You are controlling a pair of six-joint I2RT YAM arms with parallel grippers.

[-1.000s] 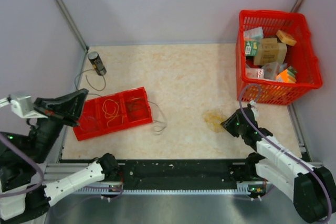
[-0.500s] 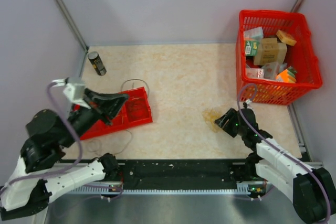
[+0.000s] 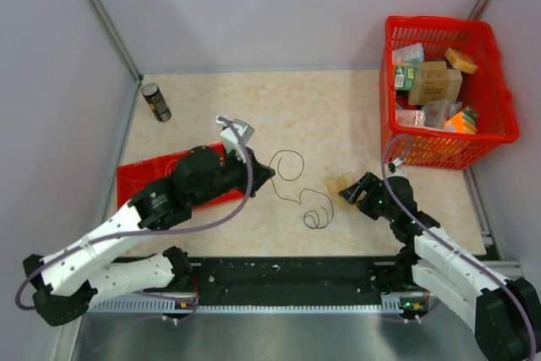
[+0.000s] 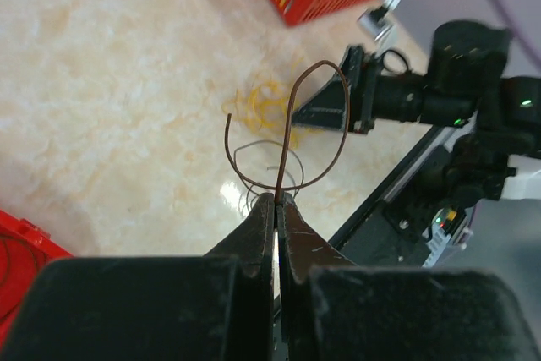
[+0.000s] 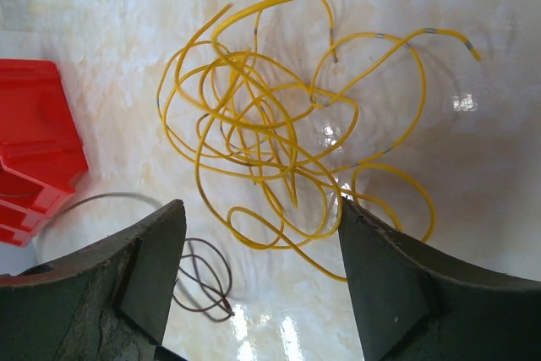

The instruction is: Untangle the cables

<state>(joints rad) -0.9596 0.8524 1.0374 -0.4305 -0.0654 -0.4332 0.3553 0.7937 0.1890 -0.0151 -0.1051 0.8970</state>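
- The left gripper (image 4: 276, 200) is clenched: its two fingers are pressed together on the dark brown wire (image 4: 289, 120), pinching it at the tips.
- From that pinch the brown wire rises in a tall narrow loop above the fingertips, and a second, shorter strand curves off to the left.
- In the top view the rest of the brown wire trails from the left gripper over the table (image 3: 321, 116) in loose rings. It ends in a small curl near the right gripper (image 3: 348, 194).
- The right gripper is released, its fingers spread wide with nothing clamped between them.
- It hangs low over the yellow wires (image 5: 254, 124), which lie on the table in a loose tangle of overlapping loops, just ahead of and between the two fingers.
- In the right wrist view the brown curl lies just beside the lower edge of the yellow tangle; whether they touch I cannot tell.
- Behind the left arm, a shallow red tray (image 3: 135, 179) sits at the left side of the table, partly hidden by the arm.
- A small dark can (image 3: 155, 101) stands upright near the far left corner.
- A red basket (image 3: 439, 21) at the far right holds assorted small boxes (image 3: 435, 82).
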